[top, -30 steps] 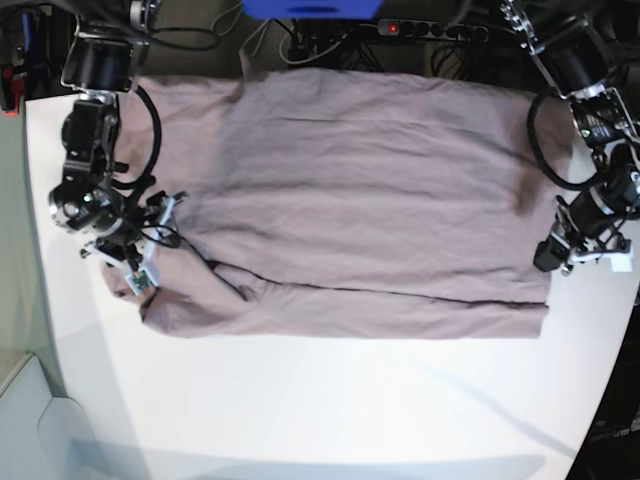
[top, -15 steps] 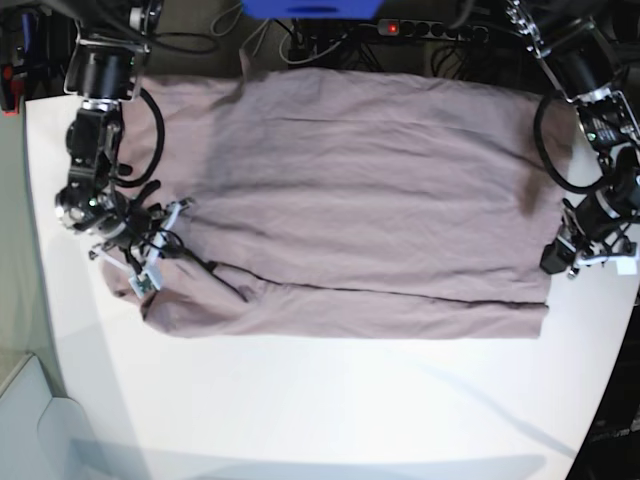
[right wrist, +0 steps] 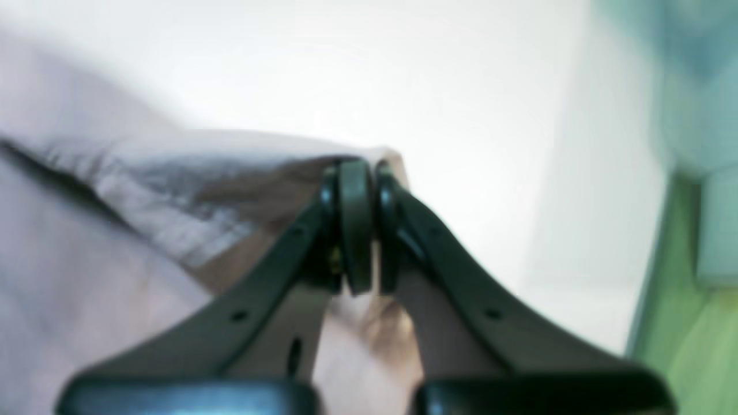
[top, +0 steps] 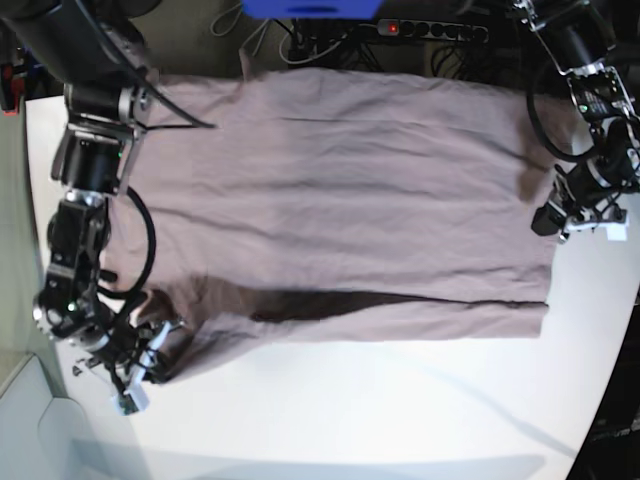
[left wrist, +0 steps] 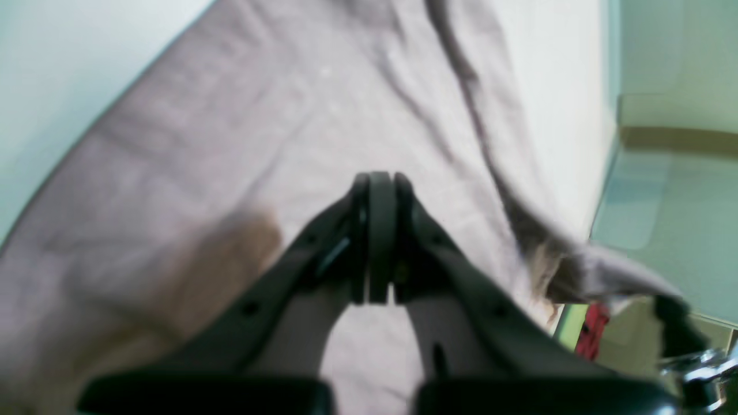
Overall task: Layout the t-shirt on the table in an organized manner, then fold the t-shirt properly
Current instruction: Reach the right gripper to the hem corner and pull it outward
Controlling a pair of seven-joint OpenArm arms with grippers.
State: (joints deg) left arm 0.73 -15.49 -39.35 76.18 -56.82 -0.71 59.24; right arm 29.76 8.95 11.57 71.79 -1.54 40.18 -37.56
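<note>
Right tool [right wrist: 363, 230] is clamped on a near corner of the plain dusty-mauve short-sleeved cotton t-shirt [top: 350, 200], its prongs pressed together on a pinch of cloth that is drawn off the smooth white matte bench [top: 350, 410]; left tool [left wrist: 377, 236] sits shut at the t-shirt's opposite side edge, though whether cloth is caught between its prongs I cannot tell. Laying out looks largely done: the t-shirt lies spread broad and fairly flat across the far half of the bench, with only soft wrinkles. One long strip along the t-shirt's near edge appears already doubled over, leaving a dark crease; the remaining folds appear not yet made.
</note>
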